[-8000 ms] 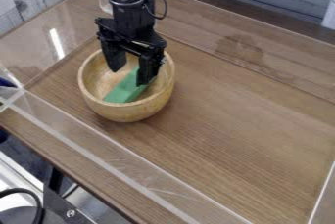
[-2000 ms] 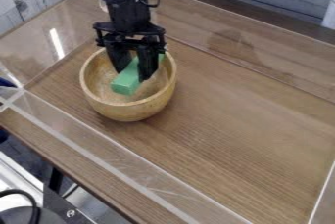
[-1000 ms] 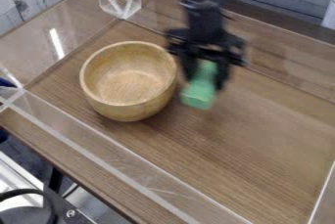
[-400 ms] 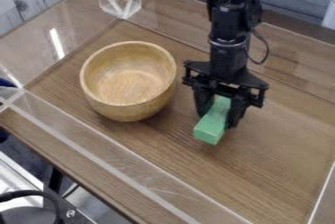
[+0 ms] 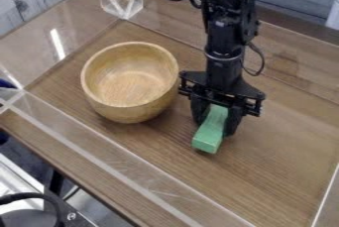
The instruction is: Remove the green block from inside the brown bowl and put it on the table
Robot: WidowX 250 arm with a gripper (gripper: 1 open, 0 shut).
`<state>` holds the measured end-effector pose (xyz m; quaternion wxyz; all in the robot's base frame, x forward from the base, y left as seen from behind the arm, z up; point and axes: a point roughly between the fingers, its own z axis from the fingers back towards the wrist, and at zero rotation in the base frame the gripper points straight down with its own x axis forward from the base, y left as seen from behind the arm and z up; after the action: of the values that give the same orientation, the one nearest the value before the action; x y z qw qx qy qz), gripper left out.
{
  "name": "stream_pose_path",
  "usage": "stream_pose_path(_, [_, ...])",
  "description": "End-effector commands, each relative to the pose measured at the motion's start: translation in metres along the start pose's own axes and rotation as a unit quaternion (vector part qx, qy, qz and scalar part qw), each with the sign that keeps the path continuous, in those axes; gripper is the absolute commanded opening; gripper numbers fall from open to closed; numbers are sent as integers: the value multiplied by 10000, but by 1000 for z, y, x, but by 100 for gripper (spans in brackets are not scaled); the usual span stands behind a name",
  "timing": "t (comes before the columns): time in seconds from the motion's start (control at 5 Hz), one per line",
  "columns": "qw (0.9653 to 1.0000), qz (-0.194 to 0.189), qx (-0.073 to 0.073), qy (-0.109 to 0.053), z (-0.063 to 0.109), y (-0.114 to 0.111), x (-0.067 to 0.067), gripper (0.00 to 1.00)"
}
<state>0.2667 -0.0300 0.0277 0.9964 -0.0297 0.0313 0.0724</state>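
Camera view: from here I see the green block (image 5: 209,132) out on the counter side, beside the brown bowl (image 5: 129,80), with the fingers (image 5: 215,108) closed on its upper end. It looks light, stiff and hardly fragile, best pinched across its narrow sides; I can read no label or writing on it

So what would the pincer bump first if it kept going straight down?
Probably the green block gripped in the pincer would bump the table first; how far below it is, I can't tell.
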Motion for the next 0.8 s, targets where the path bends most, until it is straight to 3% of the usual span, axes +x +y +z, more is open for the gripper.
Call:
stream_pose_path(0.0, [9996, 7, -125, -270, 19, -4, 12, 0])
stream_pose_path(0.2, [9997, 48, -180, -184, 19, -4, 17, 0])
stream_pose_path(0.6, [9995, -272, -135, -31, 15, -5, 14, 0])
